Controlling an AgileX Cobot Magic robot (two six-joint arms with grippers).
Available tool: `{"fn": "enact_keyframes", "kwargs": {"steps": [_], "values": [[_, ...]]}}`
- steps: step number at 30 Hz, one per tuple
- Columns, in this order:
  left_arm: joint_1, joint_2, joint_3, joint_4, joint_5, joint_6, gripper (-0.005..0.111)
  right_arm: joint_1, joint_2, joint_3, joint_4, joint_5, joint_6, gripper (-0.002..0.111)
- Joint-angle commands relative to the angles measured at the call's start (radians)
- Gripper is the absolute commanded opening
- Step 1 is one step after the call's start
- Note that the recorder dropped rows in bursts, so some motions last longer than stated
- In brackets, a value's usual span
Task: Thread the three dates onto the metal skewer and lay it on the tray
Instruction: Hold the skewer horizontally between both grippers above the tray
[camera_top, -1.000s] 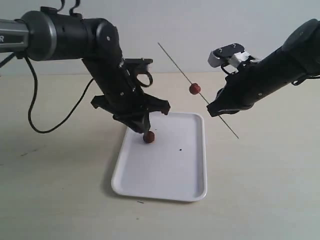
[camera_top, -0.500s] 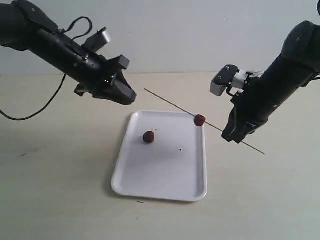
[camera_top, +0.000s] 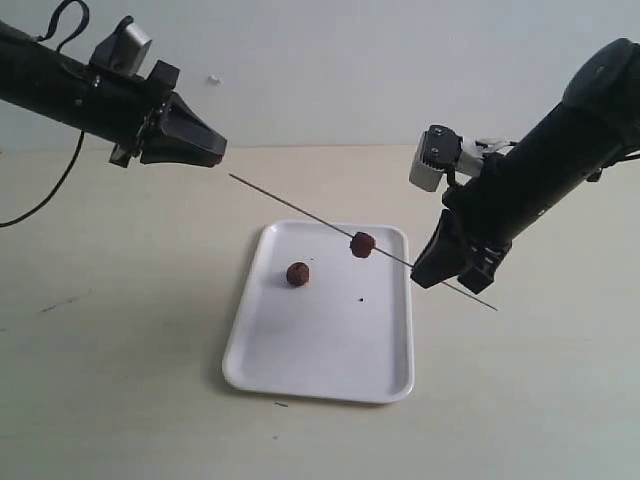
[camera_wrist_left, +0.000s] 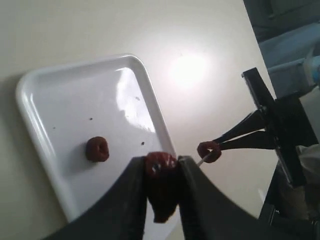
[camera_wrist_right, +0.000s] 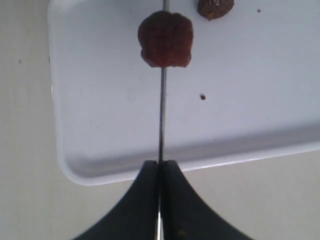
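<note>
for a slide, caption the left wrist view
Left pincer grips one date; second date on tray, third date on skewer.

3 dates (camera_top: 362, 244): 1 on skewer (camera_top: 290, 205), 1 loose on tray (camera_top: 330, 345), 1 in left gripper (camera_wrist_left: 161, 165). 1 skewer, 1 tray, 2 robot arms (camera_top: 560, 130).

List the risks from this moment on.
1. The left end effector has a held date that must meet the thin free tip of the metal skewer. A slight miss could knock or drop it.
2. The right end effector pinches the metal skewer near one end only, so pushing may pivot it.
3. The loose date on the tray could roll if bumped.
</note>
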Motion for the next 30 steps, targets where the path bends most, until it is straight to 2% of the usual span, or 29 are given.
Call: {"fn": "enact_keyframes", "kwargs": {"steps": [1, 7, 17, 30], "values": [[0.035, -0.012, -0.006, 0.013, 0.009, 0.014, 0.023, -0.002, 0.000, 0.003, 0.016, 0.001, -0.024, 0.000], [0.031, -0.012, -0.006, 0.011, 0.009, 0.010, 0.023, -0.002, 0.000, 0.003, 0.034, -0.004, -0.038, 0.000], [-0.023, -0.012, -0.006, 0.015, 0.009, 0.008, 0.023, -0.002, 0.000, 0.003, 0.058, -0.036, -0.031, 0.000], [-0.019, -0.012, -0.006, 0.011, 0.009, 0.007, 0.023, -0.002, 0.000, 0.003, 0.055, -0.042, -0.012, 0.000]]}}
